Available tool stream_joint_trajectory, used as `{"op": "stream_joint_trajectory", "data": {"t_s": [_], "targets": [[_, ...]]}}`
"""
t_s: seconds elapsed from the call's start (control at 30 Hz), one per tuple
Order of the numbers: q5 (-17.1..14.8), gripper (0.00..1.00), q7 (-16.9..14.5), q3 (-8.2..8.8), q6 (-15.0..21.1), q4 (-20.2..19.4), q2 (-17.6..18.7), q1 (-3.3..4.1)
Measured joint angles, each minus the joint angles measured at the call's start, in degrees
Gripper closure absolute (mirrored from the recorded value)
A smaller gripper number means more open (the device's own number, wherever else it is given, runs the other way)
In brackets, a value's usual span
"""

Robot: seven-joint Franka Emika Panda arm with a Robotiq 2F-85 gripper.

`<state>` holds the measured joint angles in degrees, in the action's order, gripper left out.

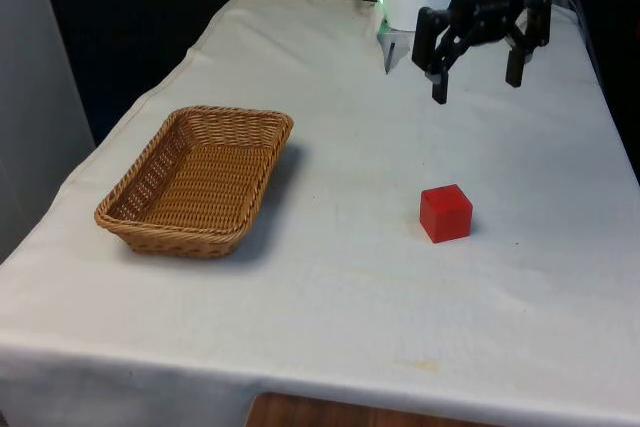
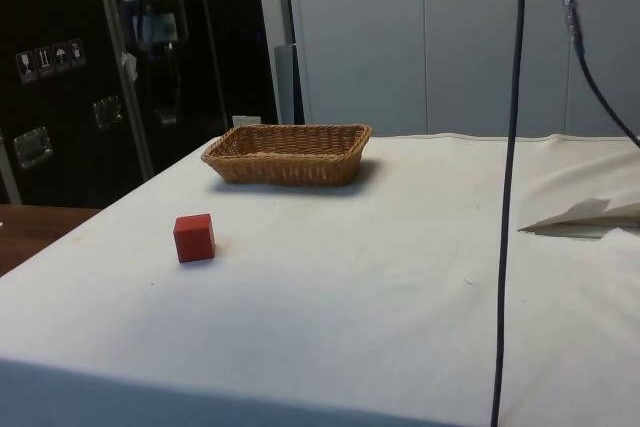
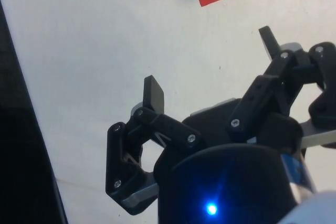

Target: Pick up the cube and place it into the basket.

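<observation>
— Where's the cube (image 1: 446,213) sitting?
— I'm seeing it on the white cloth (image 1: 350,297), well apart from the wicker basket (image 1: 196,179) at its nine o'clock — nothing between.
— The gripper (image 1: 477,79)?
— Hanging above the cloth at the cube's twelve, fingers (image 3: 154,94) spread apart; a black cable (image 2: 510,187) is crossing the side view.
</observation>
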<state>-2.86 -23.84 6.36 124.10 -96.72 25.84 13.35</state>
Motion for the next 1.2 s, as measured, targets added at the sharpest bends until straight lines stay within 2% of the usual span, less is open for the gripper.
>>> {"op": "stream_joint_trajectory", "data": {"t_s": [0.83,1.2], "targets": [[0.06,0.0,0.17,-0.57,4.24,1.2,6.36,0.11],[0.11,0.0,0.17,-0.57,4.87,2.23,8.82,0.23]]}}
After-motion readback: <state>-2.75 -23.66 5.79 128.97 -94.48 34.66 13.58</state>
